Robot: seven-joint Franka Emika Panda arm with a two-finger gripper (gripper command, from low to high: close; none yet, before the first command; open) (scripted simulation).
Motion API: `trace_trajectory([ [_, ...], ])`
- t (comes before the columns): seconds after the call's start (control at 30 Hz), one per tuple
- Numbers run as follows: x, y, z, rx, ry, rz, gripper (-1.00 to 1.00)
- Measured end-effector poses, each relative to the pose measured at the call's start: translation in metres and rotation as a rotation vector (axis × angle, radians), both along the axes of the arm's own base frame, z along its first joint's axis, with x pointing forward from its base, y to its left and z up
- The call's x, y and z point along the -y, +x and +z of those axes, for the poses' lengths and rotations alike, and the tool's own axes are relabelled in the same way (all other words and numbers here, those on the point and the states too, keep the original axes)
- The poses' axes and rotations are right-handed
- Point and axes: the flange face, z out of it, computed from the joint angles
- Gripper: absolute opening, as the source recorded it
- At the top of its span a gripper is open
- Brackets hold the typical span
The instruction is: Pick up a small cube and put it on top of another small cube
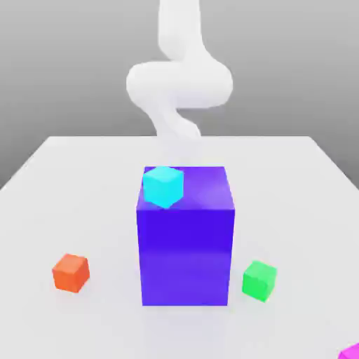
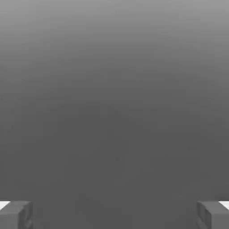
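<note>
The small magenta-pink cube (image 1: 350,352) lies at the table's near corner on the exterior view's right, cut off by the picture's edge. An orange cube (image 1: 71,273) sits on the table on the exterior view's left of the large blue-purple block (image 1: 186,245), and a green cube (image 1: 259,280) on its right. On top of the block rests a cyan cube (image 1: 163,186). My white arm (image 1: 179,84) rises behind the block. In the hand view my gripper (image 2: 114,214) is open, its fingertips (image 2: 18,214) far apart with nothing between them, against plain grey.
The white table (image 1: 70,182) stretches around the tall block, which stands in the middle between the arm and the near cubes. The table's edges run off on both sides of the exterior view.
</note>
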Motion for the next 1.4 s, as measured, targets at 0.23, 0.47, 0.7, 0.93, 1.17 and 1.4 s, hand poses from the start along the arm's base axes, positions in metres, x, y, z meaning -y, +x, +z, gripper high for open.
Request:
trace_trajectory([
  [0.23,-0.049,0.08,-0.078,-0.16,-0.06,0.056,0.0],
  [0.47,-0.103,0.137,-0.173,-0.312,-0.106,0.128,0.0],
  [0.7,-0.165,0.166,-0.282,-0.46,-0.138,0.221,0.0],
  [0.93,-0.217,0.169,-0.398,-0.609,-0.147,0.303,0.0],
  [1.17,-0.261,0.149,-0.514,-0.729,-0.139,0.376,0.0],
  [1.4,-0.263,0.148,-0.557,-0.733,-0.139,0.379,-1.0],
])
